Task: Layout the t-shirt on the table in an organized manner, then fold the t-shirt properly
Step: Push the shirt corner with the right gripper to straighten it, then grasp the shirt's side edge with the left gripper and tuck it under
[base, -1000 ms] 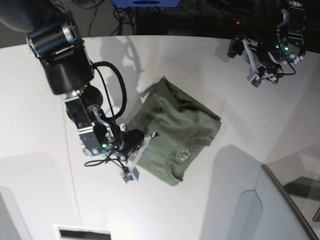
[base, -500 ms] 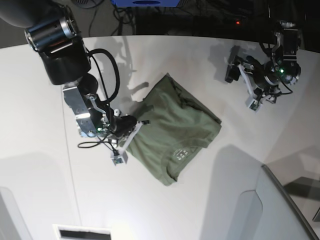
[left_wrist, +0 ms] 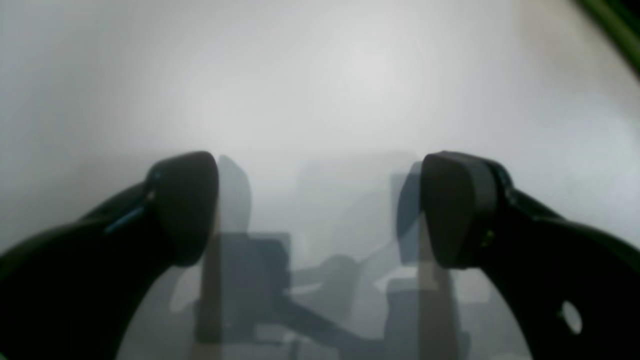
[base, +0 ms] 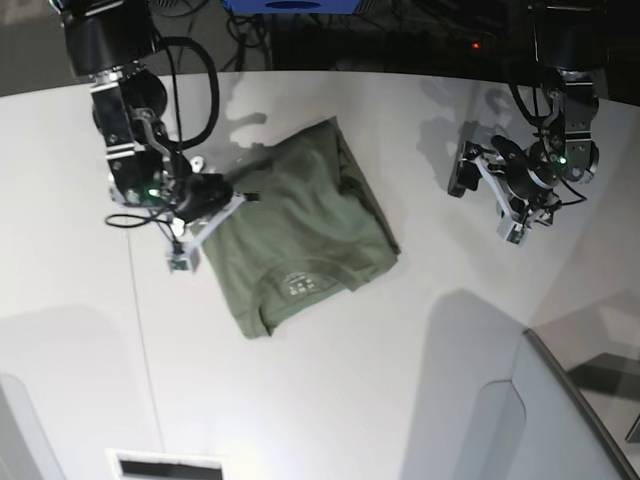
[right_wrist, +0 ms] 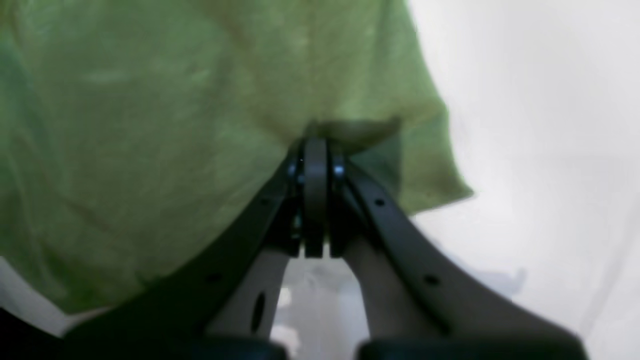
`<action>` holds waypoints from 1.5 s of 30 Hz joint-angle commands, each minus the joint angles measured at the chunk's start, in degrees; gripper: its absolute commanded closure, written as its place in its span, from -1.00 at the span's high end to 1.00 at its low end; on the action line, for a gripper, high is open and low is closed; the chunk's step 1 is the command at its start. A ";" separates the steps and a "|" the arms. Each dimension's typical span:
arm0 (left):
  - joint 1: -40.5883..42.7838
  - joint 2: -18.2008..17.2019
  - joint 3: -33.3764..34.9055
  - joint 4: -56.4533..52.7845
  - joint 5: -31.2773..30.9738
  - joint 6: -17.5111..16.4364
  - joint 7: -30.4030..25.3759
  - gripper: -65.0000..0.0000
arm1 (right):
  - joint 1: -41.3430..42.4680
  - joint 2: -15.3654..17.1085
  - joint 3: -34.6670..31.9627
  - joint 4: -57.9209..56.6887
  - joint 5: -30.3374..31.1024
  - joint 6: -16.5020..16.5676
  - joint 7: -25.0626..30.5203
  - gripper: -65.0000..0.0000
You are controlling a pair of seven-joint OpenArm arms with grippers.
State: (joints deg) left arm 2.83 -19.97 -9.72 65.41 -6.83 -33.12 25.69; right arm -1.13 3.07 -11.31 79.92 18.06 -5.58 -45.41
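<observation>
In the left wrist view, the left gripper (left_wrist: 320, 210) is seen spread wide over the bare white bench (left_wrist: 320, 75), nothing between its fingers. In the right wrist view, the right gripper (right_wrist: 315, 150) is pinched tight on an edge of the t-shirt (right_wrist: 150, 125). In the base view, the t-shirt (base: 300, 235) lies crumpled on the bench (base: 400, 400), with the right gripper (base: 240, 198) at its edge and the left gripper (base: 487, 195) well apart from it.

T-shirt (base: 300, 240) on table (base: 420, 400)
</observation>
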 commanded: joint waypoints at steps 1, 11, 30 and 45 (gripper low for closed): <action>-0.32 -0.65 -0.17 0.31 0.02 -0.33 0.90 0.91 | -0.06 -0.04 0.81 2.23 0.26 0.00 -0.61 -0.98; -0.32 -0.65 -0.44 0.48 0.02 -0.33 0.90 0.91 | -5.78 -0.57 1.68 8.30 0.35 -0.09 -2.37 -0.98; -8.32 10.87 6.07 0.40 0.02 -0.24 0.81 0.91 | 6.09 6.03 5.99 -5.59 0.09 0.44 0.97 -0.98; -21.60 14.47 22.33 -20.53 -0.07 5.56 -11.32 0.91 | 4.33 6.03 5.90 -6.12 0.09 0.44 1.06 -0.98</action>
State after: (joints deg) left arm -18.20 -6.00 12.43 44.69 -6.85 -26.89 12.91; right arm 2.66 8.67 -5.58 72.88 17.98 -5.15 -44.95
